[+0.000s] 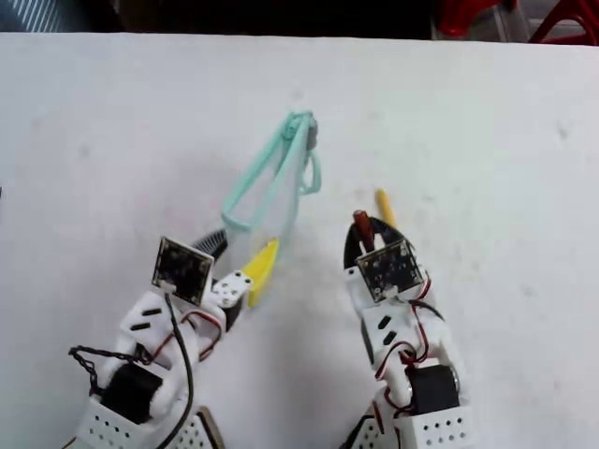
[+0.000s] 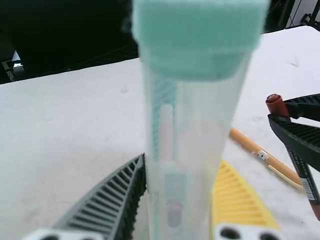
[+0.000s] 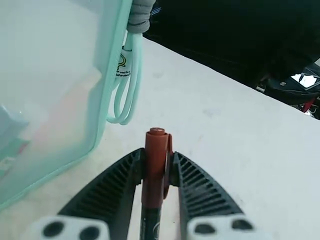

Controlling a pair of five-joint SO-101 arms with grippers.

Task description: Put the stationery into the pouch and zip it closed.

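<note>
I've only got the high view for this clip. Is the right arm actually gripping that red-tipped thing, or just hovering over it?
Observer: Gripping. The right wrist view shows the right gripper with its fingers shut on a dark red marker, cap poking past the tips.
Operator: Is anything inside the pouch yet?
Observer: Yes. In the left wrist view, a pale pen-shaped item shows through the clear pouch wall, between the left gripper's fingers.

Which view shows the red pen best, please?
The right wrist view: the pen is close up, clamped in the right gripper. In the high view its cap pokes past the gripper; the left wrist view has it farther off.
</note>
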